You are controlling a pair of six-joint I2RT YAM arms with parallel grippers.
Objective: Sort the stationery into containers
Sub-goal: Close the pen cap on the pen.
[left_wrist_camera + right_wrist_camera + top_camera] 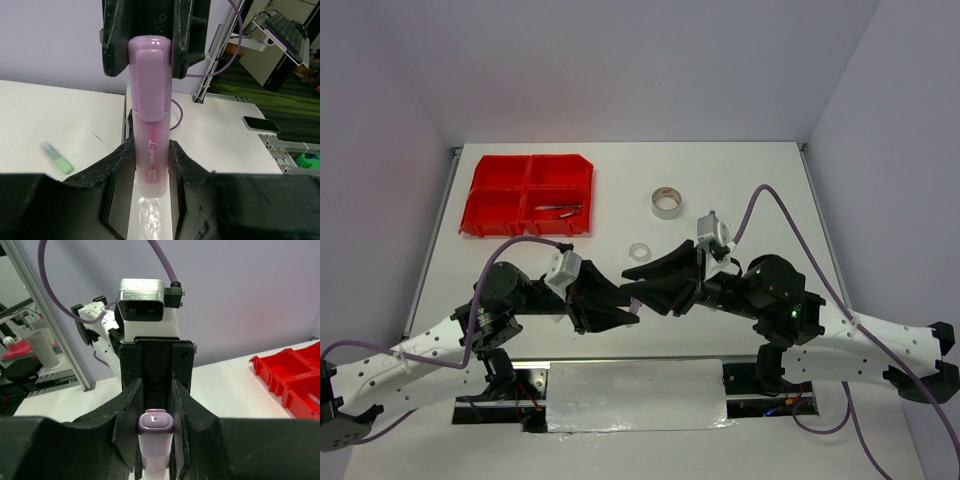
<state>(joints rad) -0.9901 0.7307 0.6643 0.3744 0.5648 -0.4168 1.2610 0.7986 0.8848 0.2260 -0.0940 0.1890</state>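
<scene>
White table (770, 200), near centre: pink marker (150, 100) clamped at its body by left gripper (151, 147), at its cap by right gripper (156, 390); red tray (530, 185) far left.

Bright, even overhead light covers the flat white table (760, 200); shadows on it are faint. Glare flares on the shiny silver foil strip (635, 395) at the table's near edge. The translucent pink plastic marker (150, 165) looks sharp
</scene>
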